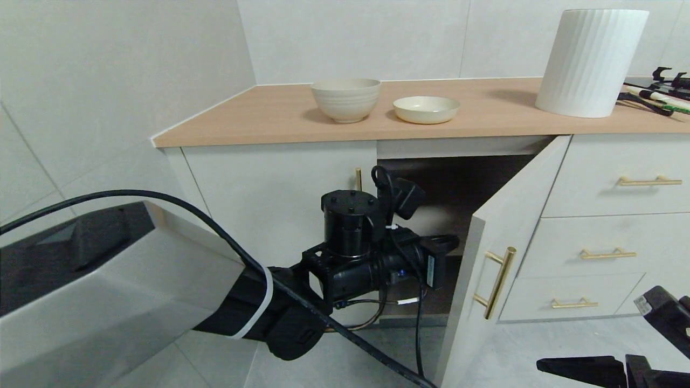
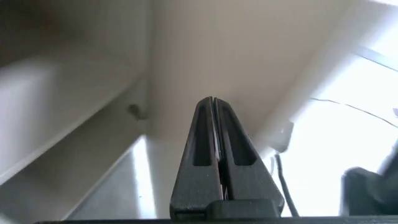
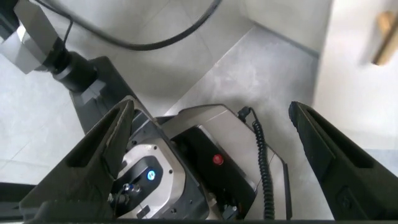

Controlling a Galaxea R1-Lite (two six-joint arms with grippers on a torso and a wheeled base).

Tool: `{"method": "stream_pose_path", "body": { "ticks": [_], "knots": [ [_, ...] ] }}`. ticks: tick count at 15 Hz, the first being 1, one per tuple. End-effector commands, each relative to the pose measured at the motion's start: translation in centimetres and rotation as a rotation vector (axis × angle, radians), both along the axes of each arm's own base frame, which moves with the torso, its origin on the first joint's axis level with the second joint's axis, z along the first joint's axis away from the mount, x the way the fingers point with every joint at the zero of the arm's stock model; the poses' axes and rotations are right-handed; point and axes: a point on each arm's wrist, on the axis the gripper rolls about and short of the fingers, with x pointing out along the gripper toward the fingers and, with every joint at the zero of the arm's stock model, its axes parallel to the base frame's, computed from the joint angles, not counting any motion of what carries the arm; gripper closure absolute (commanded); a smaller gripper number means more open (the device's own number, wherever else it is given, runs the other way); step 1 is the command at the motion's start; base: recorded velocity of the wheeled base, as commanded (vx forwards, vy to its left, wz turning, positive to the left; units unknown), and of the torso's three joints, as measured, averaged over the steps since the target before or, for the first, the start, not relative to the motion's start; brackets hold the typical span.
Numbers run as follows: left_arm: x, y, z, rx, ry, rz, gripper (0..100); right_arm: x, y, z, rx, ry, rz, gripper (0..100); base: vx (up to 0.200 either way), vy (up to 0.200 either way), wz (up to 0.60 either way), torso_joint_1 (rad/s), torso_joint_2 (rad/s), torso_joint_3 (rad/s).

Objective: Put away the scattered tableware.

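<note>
A deep beige bowl [image 1: 345, 99] and a shallow cream dish [image 1: 426, 109] stand side by side on the wooden countertop [image 1: 259, 121]. Below them the cabinet door [image 1: 485, 280] hangs open. My left arm's wrist [image 1: 372, 258] is at the mouth of the open cabinet, well below the tableware. My left gripper [image 2: 213, 106] is at the open door's inner face, its fingers pressed together with nothing between them. My right gripper [image 3: 211, 107] is low at the right, open and empty, pointing left and slightly down; one of its fingers [image 1: 582, 369] shows in the head view.
A tall white ribbed container [image 1: 590, 62] stands on the counter's right, with dark-handled utensils [image 1: 655, 97] beside it. Drawers with gold handles [image 1: 647, 181] fill the cabinet's right side. The open door juts out between my two arms. A wall closes the counter's left end.
</note>
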Motion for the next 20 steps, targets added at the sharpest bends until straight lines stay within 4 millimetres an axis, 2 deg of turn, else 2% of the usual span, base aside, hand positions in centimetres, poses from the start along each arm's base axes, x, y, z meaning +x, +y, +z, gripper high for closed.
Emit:
{"method": "stream_pose_path", "body": {
  "ticks": [1, 3, 7, 9, 10, 11, 12, 16, 17, 18, 19, 20],
  "knots": [
    [0.4, -0.7, 0.1, -0.006, -0.008, 0.009, 100, -0.1, -0.1, 0.1, 0.006, -0.008, 0.001, 0, 0.0, 0.0, 0.0, 0.0, 0.0, 0.0],
    [-0.1, -2.3, -0.6, 0.009, -0.01, 0.047, 100, -0.2, -0.2, 0.3, 0.015, -0.018, 0.001, 0, 0.0, 0.0, 0.0, 0.0, 0.0, 0.0],
    [-2.4, -3.9, 0.2, 0.006, -0.019, 0.026, 100, -0.3, -0.2, 0.4, 0.02, -0.022, 0.011, 0, 0.0, 0.0, 0.0, 0.0, 0.0, 0.0],
    [-5.6, -5.6, 1.5, -0.021, -0.019, -0.058, 100, -0.9, -0.4, 0.7, 0.04, -0.041, 0.031, 0, 0.0, 0.0, 0.0, 0.0, 0.0, 0.0],
    [-9.3, -7.0, 3.1, -0.064, 0.015, -0.16, 100, -1.7, -0.6, 0.8, 0.065, -0.052, 0.091, 0, 0.0, 0.0, 0.0, 0.0, 0.0, 0.0],
    [-10.9, -7.0, 4.1, -0.088, 0.027, -0.205, 100, -2.5, -0.9, 1.0, 0.101, -0.062, 0.157, 0, 0.0, 0.0, 0.0, 0.0, 0.0, 0.0],
    [-11.1, -6.3, 4.2, -0.083, 0.031, -0.209, 100, -2.7, -1.1, 1.1, 0.115, -0.066, 0.186, 0, 0.0, 0.0, 0.0, 0.0, 0.0, 0.0],
    [-5.9, -1.7, 3.3, -0.057, 0.042, -0.026, 100, -2.4, -0.8, 0.9, 0.102, -0.049, 0.181, 0, 0.0, 0.0, 0.0, 0.0, 0.0, 0.0],
    [-5.2, 0.0, 3.3, -0.048, 0.048, 0.016, 100, -2.1, -0.7, 0.9, 0.092, -0.041, 0.163, 0, 0.0, 0.0, 0.0, 0.0, 0.0, 0.0],
    [-5.1, 0.4, 3.3, -0.046, 0.05, 0.022, 100, -2.0, -0.6, 0.9, 0.089, -0.043, 0.156, 0, 0.0, 0.0, 0.0, 0.0, 0.0, 0.0],
    [-5.2, 3.7, 4.0, -0.037, 0.054, 0.079, 100, -0.8, 0.1, 0.7, 0.041, -0.028, 0.068, 0, 0.0, 0.0, 0.0, 0.0, 0.0, 0.0],
    [-5.4, 5.7, 4.4, -0.029, 0.051, 0.114, 100, 0.0, 0.6, 0.4, -0.004, -0.022, -0.006, 0, 0.0, 0.0, 0.0, 0.0, 0.0, 0.0]
  ]
}}
